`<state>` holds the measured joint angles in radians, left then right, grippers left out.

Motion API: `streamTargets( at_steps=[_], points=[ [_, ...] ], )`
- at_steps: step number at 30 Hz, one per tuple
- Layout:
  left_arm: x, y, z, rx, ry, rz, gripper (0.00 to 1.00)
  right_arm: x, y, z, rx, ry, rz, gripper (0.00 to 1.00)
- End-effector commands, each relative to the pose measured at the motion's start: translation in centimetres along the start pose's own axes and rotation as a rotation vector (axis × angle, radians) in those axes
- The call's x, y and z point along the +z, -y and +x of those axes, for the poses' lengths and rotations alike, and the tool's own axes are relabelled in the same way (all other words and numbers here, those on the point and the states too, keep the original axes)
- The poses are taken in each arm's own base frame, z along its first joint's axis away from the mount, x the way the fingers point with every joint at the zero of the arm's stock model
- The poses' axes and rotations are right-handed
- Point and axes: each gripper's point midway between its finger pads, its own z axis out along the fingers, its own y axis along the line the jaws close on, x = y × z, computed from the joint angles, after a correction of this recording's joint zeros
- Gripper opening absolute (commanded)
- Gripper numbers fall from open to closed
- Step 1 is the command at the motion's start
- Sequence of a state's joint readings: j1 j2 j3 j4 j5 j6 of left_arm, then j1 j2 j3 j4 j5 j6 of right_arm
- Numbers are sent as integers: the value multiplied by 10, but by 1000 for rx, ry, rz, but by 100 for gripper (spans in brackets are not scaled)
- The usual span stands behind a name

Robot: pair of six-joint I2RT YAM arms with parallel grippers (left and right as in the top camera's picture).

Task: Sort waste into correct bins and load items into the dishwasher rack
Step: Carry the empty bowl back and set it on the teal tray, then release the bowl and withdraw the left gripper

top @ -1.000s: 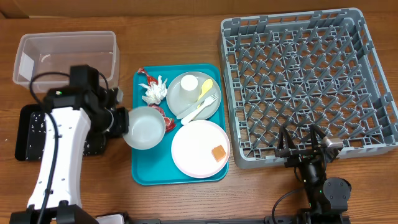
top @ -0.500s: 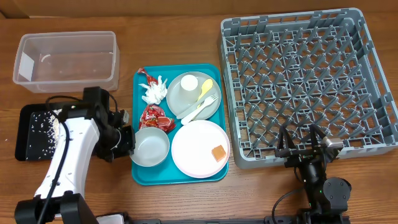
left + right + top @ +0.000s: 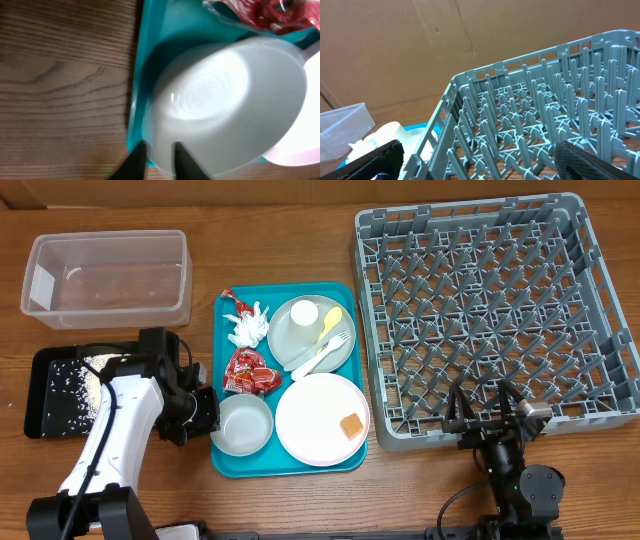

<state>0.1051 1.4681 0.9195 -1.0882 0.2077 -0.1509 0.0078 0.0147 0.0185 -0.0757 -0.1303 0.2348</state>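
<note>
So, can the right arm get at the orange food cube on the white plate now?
Probably yes. The orange food cube lies bare on the white plate, and the left gripper is off at the white bowl. Only a corner of the dishwasher rack stands between cube and right gripper.

Left wrist view: white bowl (image 3: 225, 100) blurred, its lower rim cut off; red wrapper (image 3: 260, 15) cropped at top.

You are looking at a teal tray (image 3: 230, 465) lying flat on the wooden table (image 3: 300, 230), with a cardboard panel (image 3: 395, 40) standing behind.
</note>
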Motion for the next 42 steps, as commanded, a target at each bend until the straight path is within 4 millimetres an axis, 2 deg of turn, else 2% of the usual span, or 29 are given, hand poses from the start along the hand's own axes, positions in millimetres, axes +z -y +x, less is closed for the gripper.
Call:
streamTargets(
  at_steps=[1, 3, 8, 12, 17, 24, 29, 35, 36, 37, 38, 42],
  points=[
    [-1, -1, 2, -15, 11, -6, 34, 0, 2, 2, 0, 5, 6, 100],
    [-1, -1, 2, -15, 11, -6, 41, 0, 2, 2, 0, 5, 6, 100],
    [-3, 0, 3, -17, 4, -3, 41, 0, 2, 2, 0, 5, 6, 100],
    [-18, 4, 0, -15, 7, 0, 43, 0, 2, 2, 0, 5, 6, 100],
    [-56, 17, -13, -4, 52, 25, 47, 0, 2, 2, 0, 5, 6, 100],
    [-113, 56, -18, 126, 139, 184, 52, 0, 2, 2, 0, 5, 6, 100],
    [-150, 65, -9, 176, 304, 220, 53, 0, 2, 2, 0, 5, 6, 100],
    [-209, 71, 20, 251, 607, 241, 54, 0, 2, 2, 0, 5, 6, 100],
    [-217, 69, 26, 258, 651, 232, 57, 0, 2, 2, 0, 5, 6, 100],
    [-224, 67, 32, 261, 692, 217, 66, 0, 2, 2, 0, 5, 6, 100],
    [-229, 64, 37, 263, 729, 201, 98, 0, 2, 2, 0, 5, 6, 100],
    [-245, 51, 53, 255, 837, 140, 100, 0, 2, 2, 0, 5, 6, 100]
  ],
)
